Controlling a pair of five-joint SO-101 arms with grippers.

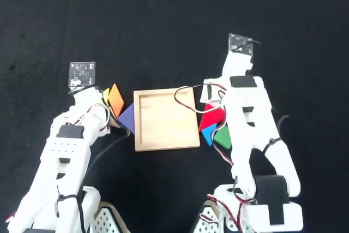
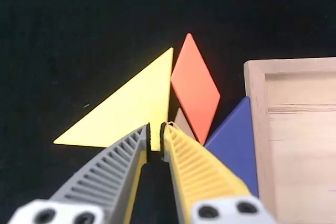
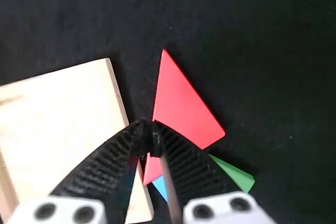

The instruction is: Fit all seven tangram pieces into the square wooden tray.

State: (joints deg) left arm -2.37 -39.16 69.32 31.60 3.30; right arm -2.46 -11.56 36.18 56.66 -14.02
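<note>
The square wooden tray (image 1: pixel 166 119) lies between the two arms, and bare wood shows across its floor. To its left lie a yellow triangle (image 2: pixel 126 111), an orange parallelogram (image 2: pixel 195 88), a small tan piece (image 2: pixel 182 120) and a purple-blue triangle (image 2: pixel 236 140) against the tray wall (image 2: pixel 255 129). My left gripper (image 2: pixel 156 129) is slightly open, its tips over the yellow triangle's edge. To the tray's right lie a large red triangle (image 3: pixel 178 103), a blue piece (image 3: pixel 160 186) and a green piece (image 3: pixel 233 174). My right gripper (image 3: pixel 148 127) is shut over the red triangle's left edge, beside the tray wall (image 3: pixel 118 98).
A black cloth (image 1: pixel 163 36) covers the table, with open room behind the tray. Both arm bases stand at the near edge. Loose cables (image 1: pixel 188 94) from one arm hang over the tray's far right corner.
</note>
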